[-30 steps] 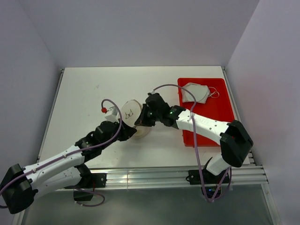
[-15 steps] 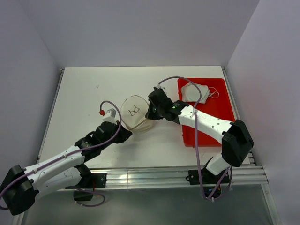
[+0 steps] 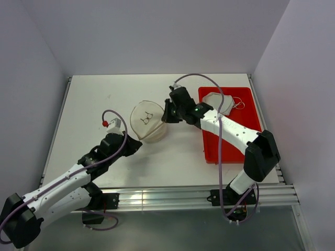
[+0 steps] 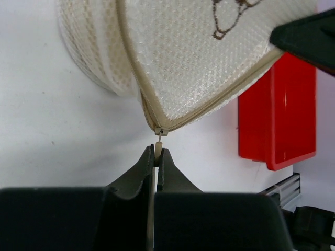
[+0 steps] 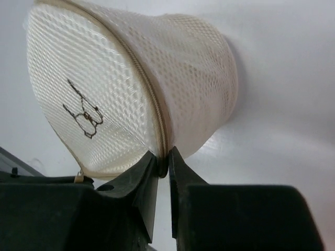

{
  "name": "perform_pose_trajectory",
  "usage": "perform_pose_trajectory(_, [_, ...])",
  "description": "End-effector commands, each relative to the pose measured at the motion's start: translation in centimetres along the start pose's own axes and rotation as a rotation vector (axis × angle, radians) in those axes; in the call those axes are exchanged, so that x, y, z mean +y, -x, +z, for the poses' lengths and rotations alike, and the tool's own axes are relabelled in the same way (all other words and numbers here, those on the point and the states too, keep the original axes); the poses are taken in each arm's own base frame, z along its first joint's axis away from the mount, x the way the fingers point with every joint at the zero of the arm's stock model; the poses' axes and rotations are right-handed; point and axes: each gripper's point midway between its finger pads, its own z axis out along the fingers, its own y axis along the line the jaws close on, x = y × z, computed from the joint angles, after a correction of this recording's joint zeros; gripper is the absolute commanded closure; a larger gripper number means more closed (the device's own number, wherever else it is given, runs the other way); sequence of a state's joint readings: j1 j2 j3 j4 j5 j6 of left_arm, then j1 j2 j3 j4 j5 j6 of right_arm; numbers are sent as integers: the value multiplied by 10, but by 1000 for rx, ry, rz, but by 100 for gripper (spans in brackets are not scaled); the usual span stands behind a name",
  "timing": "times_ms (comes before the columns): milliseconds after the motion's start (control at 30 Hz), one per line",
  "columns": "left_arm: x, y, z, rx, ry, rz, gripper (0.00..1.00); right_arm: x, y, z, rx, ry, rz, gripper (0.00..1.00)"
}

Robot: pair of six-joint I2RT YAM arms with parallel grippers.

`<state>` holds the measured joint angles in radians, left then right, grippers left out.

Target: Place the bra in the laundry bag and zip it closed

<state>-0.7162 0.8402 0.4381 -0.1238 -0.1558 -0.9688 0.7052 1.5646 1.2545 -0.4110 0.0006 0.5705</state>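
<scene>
At L gripper (image 4: 157,151) tips: laundry bag (image 4: 209,68)

Setting: a robotics laboratory test cell. Indicators:
- A white table (image 3: 89,99) is enclosed on three sides by plain pale walls (image 3: 157,36), forming a booth.
- The left arm (image 3: 68,180) and right arm (image 3: 230,137), both white and black, mount on an aluminium rail (image 3: 167,197) along the lower edge of the frame.
- Exposed purple cables (image 3: 197,75) run along each arm.
- A red tray (image 3: 251,117) sits at the right of the table.
</scene>
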Motion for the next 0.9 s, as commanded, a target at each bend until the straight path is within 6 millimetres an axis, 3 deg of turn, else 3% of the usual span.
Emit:
perform_pose_trajectory(0, [42, -9, -11, 39, 154, 38, 100, -14, 98, -14, -253, -43, -56, 81])
perform_pose_trajectory(33, [31, -4, -12, 31, 121, 46, 100, -2, 114, -16, -270, -6, -90, 76])
perform_pose_trajectory(100, [14, 2, -16, 21, 54, 55, 100, 18, 113, -10, -218, 78, -120, 71])
perform_pose_trajectory(133, [2, 6, -18, 12, 19, 62, 100, 33, 127, -18, -239, 117, -131, 65])
perform_pose_trajectory(233, [-17, 9, -19, 17, -27, 77, 100, 46, 129, -21, -217, 120, -133, 55])
perform_pose_trajectory(333, [-29, 3, -14, 37, -61, 93, 100, 39, 115, -28, -178, 70, -58, 50])
perform_pose_trajectory(467, [-44, -6, -7, 63, -120, 86, 100, 35, 69, -41, -86, 62, 73, 52])
perform_pose_trajectory(533, [-53, -8, -3, 67, -151, 89, 100, 44, 27, -49, -19, 113, 112, 53])
perform_pose_trajectory(567, [-55, -9, -2, 70, -156, 92, 100, 48, 19, -51, -19, 128, 125, 53])
perform_pose_trajectory(600, [-58, -12, 1, 82, -155, 101, 100, 40, -2, -54, 3, 117, 142, 53])
perform_pose_trajectory(667, [-62, -12, 2, 79, -165, 106, 100, 50, -19, -57, 11, 177, 215, 53])
perform_pose_trajectory(700, [-62, -15, 5, 88, -162, 110, 100, 41, -39, -59, 35, 182, 240, 53])
perform_pose_trajectory(867, [-73, -20, 11, 96, -198, 114, 100, 36, -65, -60, 32, 198, 351, 52])
